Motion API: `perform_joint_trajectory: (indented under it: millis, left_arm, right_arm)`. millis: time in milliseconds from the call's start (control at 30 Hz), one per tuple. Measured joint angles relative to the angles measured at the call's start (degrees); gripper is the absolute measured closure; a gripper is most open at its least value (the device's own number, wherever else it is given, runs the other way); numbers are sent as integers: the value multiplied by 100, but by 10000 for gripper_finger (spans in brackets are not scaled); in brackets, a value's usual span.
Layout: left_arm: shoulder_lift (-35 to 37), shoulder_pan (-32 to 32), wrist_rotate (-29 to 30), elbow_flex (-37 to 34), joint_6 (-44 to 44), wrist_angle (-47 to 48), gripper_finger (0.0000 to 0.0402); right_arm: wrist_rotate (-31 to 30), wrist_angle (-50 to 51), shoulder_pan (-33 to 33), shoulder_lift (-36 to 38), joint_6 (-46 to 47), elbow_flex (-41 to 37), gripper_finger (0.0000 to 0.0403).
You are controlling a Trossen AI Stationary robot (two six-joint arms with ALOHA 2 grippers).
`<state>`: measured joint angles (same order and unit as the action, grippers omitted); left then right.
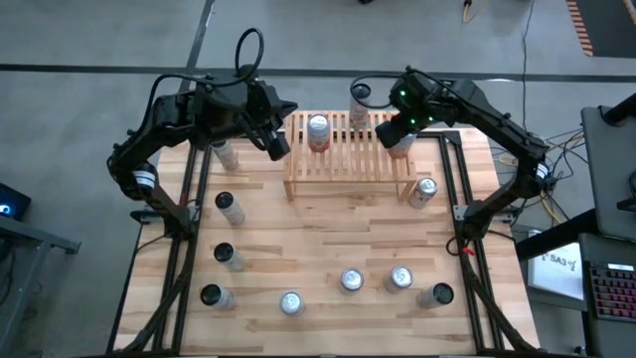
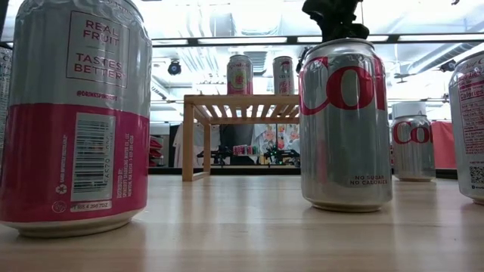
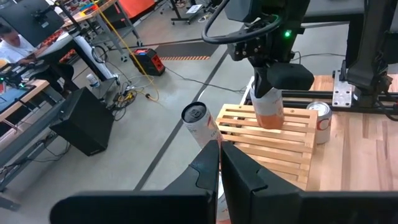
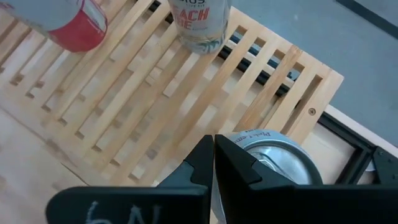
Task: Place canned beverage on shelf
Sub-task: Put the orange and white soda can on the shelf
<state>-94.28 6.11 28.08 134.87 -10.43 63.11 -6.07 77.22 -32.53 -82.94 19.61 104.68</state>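
High view: the right gripper, fingers pressed together and holding nothing, sits over the right end of the low slatted light-wood shelf. Directly beneath it is the silver, orange-based beverage can. The left gripper, also pressed shut, waits beyond the shelf's other end.

Left wrist view: the can stands upright on the slats, long axis vertical.

Right wrist view: its lid points up at the claw. Any nudge should probably be slow and low, or the can may tip.

Three upright cans on slatted wooden shelf.
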Motion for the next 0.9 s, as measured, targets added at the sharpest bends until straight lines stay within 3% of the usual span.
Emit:
perform_joint_trajectory:
  millis: [300, 467, 733, 900]
  left_arm:
    - [-2, 0, 2, 0, 2, 0, 402]
    - [-2, 7, 2, 0, -1, 0, 402]
    - [-2, 73, 2, 0, -68, -7, 402]
    - [-2, 134, 2, 0, -105, -7, 402]
  right_arm:
    - [2, -92, -1, 62, -119, 17, 394]
    - [30, 72, -1, 109, -76, 544, 394]
    - [1169, 1135, -14, 116, -37, 1438, 394]
    - [1899, 1297, -12, 218, 388, 1359, 394]
